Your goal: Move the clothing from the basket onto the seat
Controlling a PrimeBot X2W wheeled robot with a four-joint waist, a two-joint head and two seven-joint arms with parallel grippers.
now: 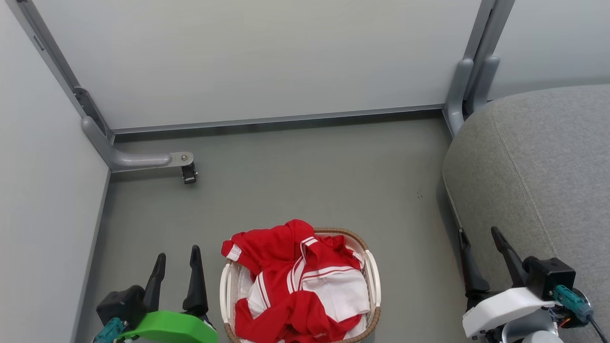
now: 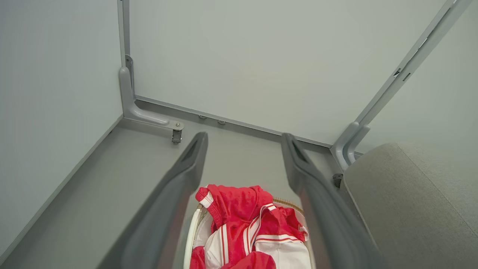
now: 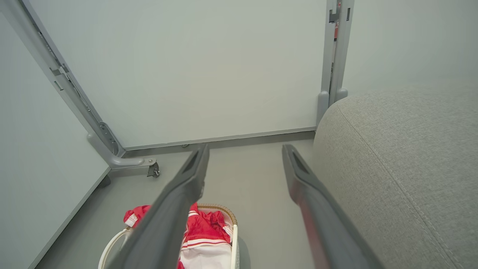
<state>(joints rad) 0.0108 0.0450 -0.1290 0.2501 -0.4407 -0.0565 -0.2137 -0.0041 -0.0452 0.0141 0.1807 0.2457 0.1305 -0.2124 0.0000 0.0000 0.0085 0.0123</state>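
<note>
The red clothing [image 1: 290, 281] with white stripes lies bunched in the oval basket [image 1: 374, 276] on the grey floor, one sleeve hanging over the far left rim. The grey seat [image 1: 538, 166] rises at the right. My left gripper [image 1: 177, 256] stands open to the left of the basket, nothing between its fingers. My right gripper [image 1: 479, 234] is open too, between the basket and the seat's edge. In the left wrist view the clothing [image 2: 239, 209] sits low between the open left gripper [image 2: 244, 139] fingers. The right wrist view has the basket [image 3: 224, 211] at bottom left and the seat [image 3: 403, 157] right.
Pale partition panels close off the back and left. A grey metal foot with a small caster [image 1: 188, 172] juts onto the floor at the back left. Another grey post [image 1: 464, 90] stands at the back right beside the seat. Open floor lies beyond the basket.
</note>
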